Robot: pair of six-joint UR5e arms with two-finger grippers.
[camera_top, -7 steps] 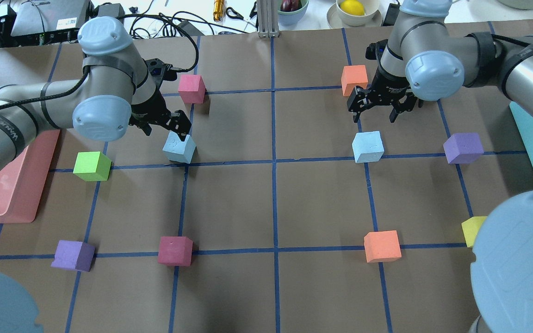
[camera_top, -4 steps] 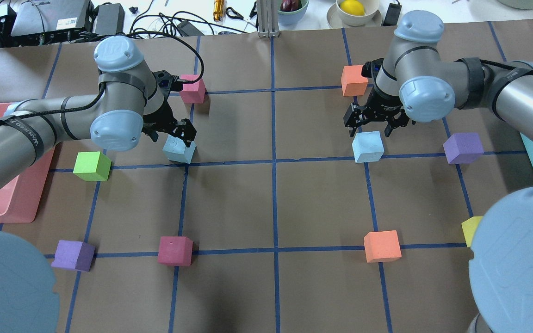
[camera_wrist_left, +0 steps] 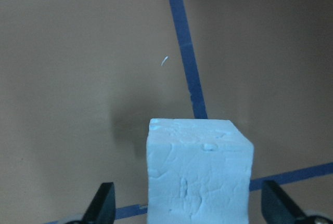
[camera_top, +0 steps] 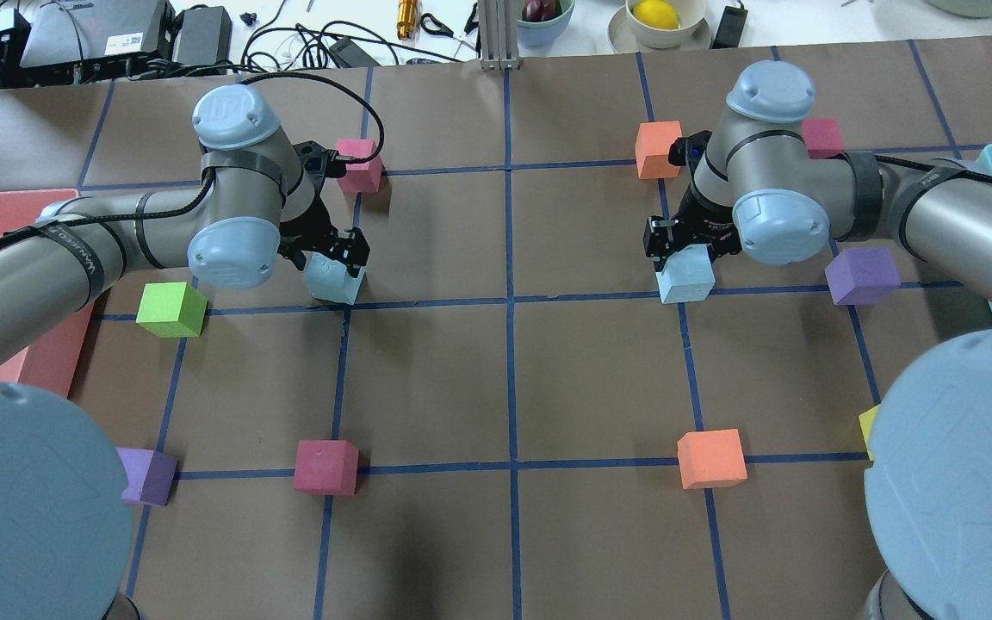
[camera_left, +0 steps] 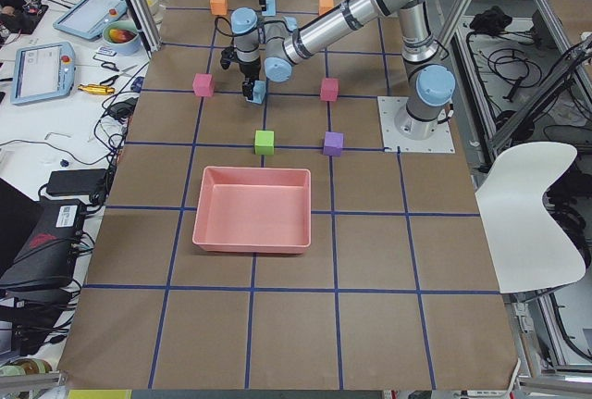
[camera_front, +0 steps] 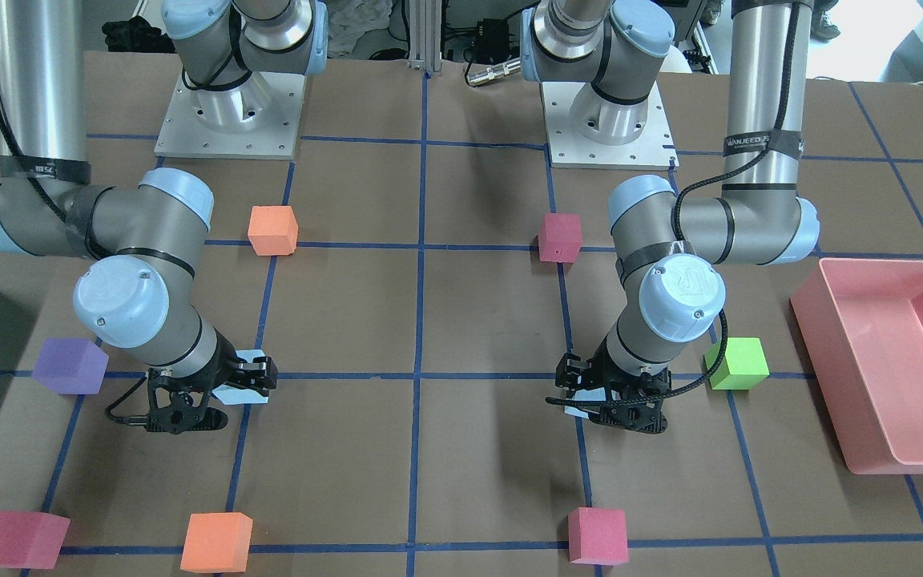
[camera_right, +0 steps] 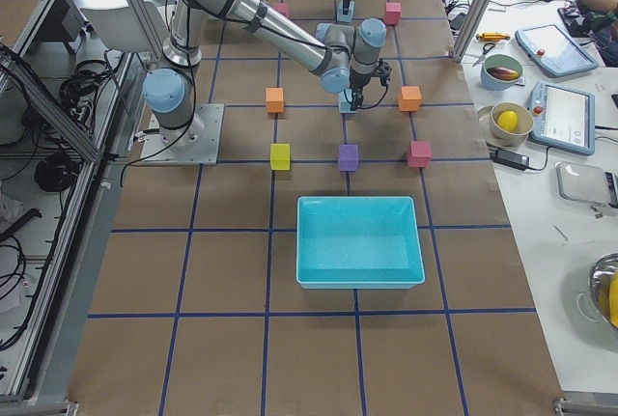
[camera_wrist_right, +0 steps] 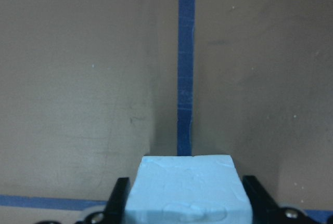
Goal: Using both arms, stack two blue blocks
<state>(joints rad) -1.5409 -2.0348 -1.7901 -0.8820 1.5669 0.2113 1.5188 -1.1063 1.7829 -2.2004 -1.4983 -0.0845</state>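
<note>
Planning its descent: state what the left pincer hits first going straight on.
The left pincer points down, open fingers straddling the blue block; they would probably reach the table first, though depth is unclear.

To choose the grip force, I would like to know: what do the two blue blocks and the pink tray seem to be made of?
The blue block in the left wrist view and the blue block in the right wrist view: probably soft foam, matte; their faces look dented and scuffed. The pink tray: likely moulded plastic, smooth, with thin walls and rounded corners.
</note>
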